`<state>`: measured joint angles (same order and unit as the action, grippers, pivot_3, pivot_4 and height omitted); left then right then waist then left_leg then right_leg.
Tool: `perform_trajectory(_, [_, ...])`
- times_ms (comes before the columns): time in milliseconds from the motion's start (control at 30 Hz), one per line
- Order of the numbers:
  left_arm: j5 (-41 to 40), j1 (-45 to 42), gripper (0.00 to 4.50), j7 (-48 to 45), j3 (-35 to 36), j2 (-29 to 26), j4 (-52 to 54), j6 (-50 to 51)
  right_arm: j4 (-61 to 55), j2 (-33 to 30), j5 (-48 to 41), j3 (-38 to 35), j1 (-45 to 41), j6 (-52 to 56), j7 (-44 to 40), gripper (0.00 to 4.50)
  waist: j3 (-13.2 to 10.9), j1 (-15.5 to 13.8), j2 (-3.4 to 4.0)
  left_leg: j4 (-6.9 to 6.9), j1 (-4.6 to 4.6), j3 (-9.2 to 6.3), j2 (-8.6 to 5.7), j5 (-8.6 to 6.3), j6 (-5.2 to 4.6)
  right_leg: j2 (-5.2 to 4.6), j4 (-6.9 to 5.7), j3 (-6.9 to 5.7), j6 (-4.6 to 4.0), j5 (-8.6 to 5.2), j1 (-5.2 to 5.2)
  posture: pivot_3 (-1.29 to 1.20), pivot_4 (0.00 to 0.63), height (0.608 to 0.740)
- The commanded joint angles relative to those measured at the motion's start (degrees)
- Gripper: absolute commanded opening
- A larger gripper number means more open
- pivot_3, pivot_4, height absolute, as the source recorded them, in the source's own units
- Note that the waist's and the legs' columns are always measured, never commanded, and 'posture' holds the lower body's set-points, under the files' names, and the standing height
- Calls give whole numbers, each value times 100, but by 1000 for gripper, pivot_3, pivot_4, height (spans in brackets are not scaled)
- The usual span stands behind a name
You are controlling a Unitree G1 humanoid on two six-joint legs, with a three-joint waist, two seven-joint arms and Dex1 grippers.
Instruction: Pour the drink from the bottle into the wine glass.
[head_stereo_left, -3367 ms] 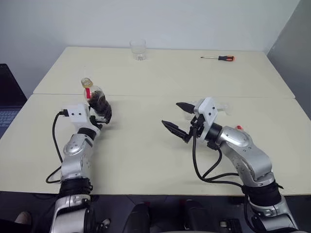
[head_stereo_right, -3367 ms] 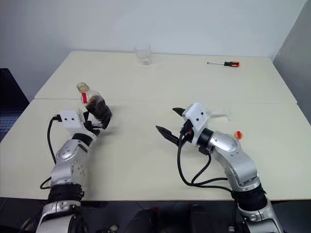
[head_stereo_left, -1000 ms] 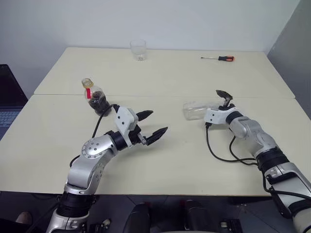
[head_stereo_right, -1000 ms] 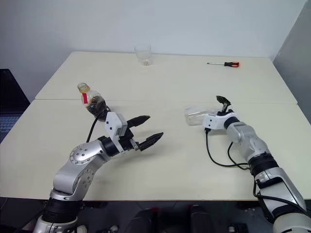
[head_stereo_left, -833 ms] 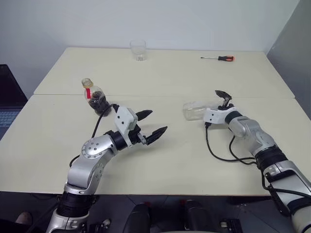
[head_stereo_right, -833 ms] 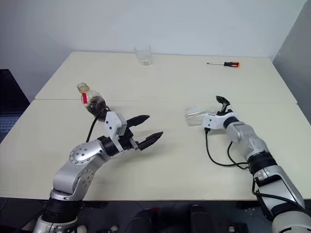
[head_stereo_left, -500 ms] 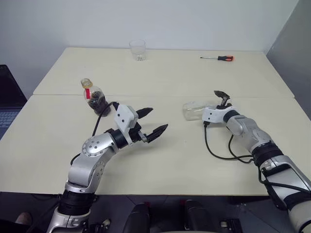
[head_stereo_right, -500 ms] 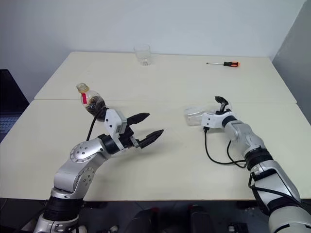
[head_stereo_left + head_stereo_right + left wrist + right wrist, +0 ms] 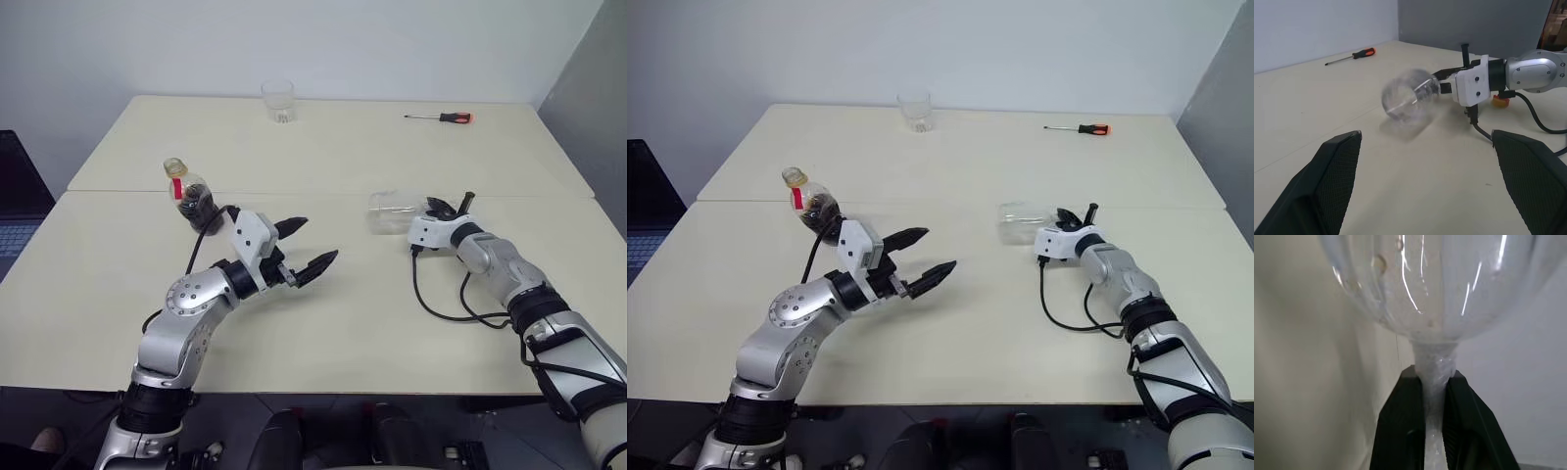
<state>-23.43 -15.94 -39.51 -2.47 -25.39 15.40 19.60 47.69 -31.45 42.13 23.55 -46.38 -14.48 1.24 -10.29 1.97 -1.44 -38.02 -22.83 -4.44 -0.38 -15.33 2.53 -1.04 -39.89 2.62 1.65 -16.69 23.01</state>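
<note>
The wine glass (image 9: 390, 212) lies on its side at the table's right of centre, its bowl pointing left and just over the tabletop. My right gripper (image 9: 446, 208) is shut on its thin stem (image 9: 1434, 377), the black fingers (image 9: 1400, 431) pressed on both sides. The bottle (image 9: 188, 193) stands on the left, with dark drink in its round body and a red band at the neck. My left gripper (image 9: 315, 243) hangs open and holds nothing, to the right of the bottle and in front of it, pointing toward the glass (image 9: 1410, 100).
A short clear tumbler (image 9: 278, 101) stands at the far edge of the table (image 9: 323, 323). An orange-handled screwdriver (image 9: 441, 117) lies at the far right. A small orange cap (image 9: 1500, 102) rests on the table beside my right wrist.
My right gripper has gone from open to shut on the wine glass stem, and the bowl has risen slightly. The left arm has moved, and the bottle has stayed where it was.
</note>
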Motion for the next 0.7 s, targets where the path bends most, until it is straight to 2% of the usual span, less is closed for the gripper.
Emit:
perform_trajectory(33, [-4,-105,4500,-26,71,12,90,-90,-45,-68,-10,-48,-164,-41,144,157,0,0,0,0,0,0,0,0,1,0,0,0,0,0,0,0,150,740])
perform_trajectory(200, [0,-126,4500,-30,71,10,71,-89,-78,-49,-87,-101,-153,-31,149,157,0,0,0,0,0,1,0,0,1,0,0,1,0,0,1,0,150,740])
perform_trajectory(333, [-47,-54,4500,-53,113,-32,140,-56,-592,230,-765,-497,-39,-69,-131,157,0,3,0,0,-1,0,1,0,0,0,0,2,0,0,3,0,150,740])
perform_trajectory(500, [-154,117,4500,-123,164,-97,302,54,-1286,1086,-2144,-1044,136,-81,-913,157,0,118,0,7,-3,-1,8,0,1,3,-4,2,0,0,12,0,150,740])
perform_trajectory(700, [-359,249,4500,-118,256,-99,501,283,-1657,2215,-3683,-1464,343,27,-1893,157,0,118,1,5,-5,-5,7,-3,-5,1,-4,-2,0,0,12,0,150,740])
